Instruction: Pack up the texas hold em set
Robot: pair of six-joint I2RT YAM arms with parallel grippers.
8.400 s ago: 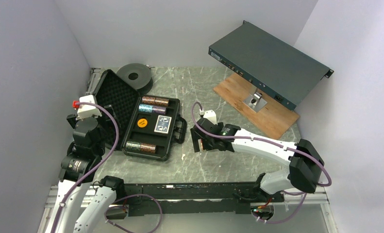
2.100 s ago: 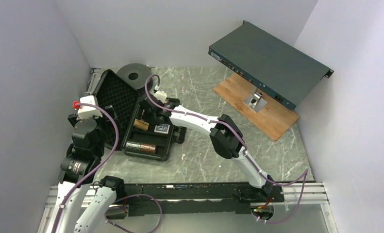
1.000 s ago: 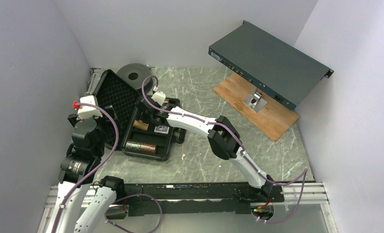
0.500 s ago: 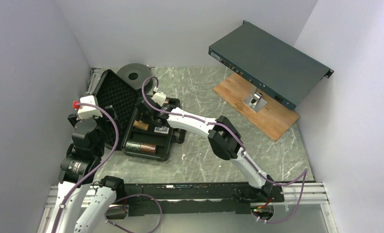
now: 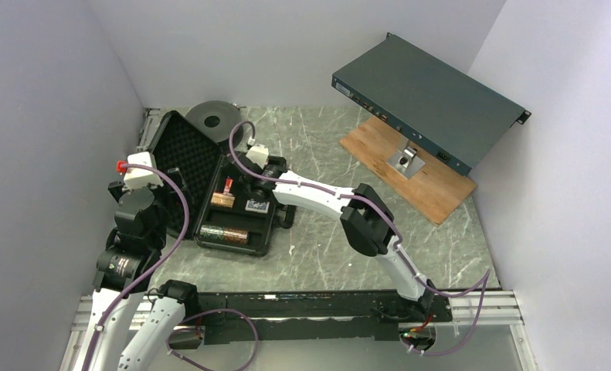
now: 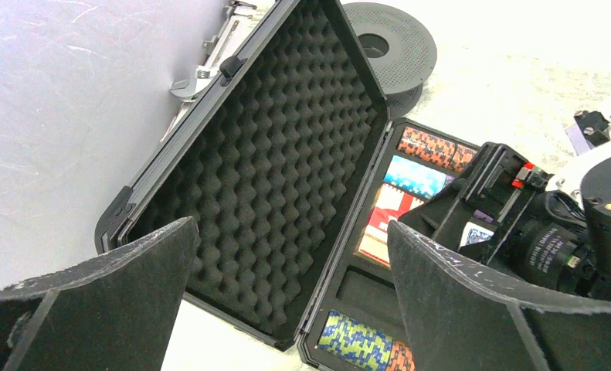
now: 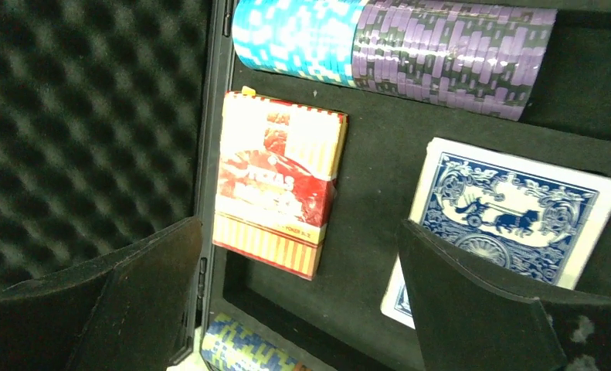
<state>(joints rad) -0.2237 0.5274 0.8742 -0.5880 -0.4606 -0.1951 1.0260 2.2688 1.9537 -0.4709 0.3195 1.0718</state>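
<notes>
The right claw (image 7: 298,232) gapes wide and empty above the red cardboard card deck (image 7: 275,185), flat at centre-left on smooth foam in the black briefcase (image 7: 375,147); egg-crate lid foam fills the left.

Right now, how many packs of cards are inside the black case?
2. A red pack lies in the middle of the case, next to the hinge. A blue-backed pack sits just to its right. Some of the case is covered, so another could be hidden.
</notes>
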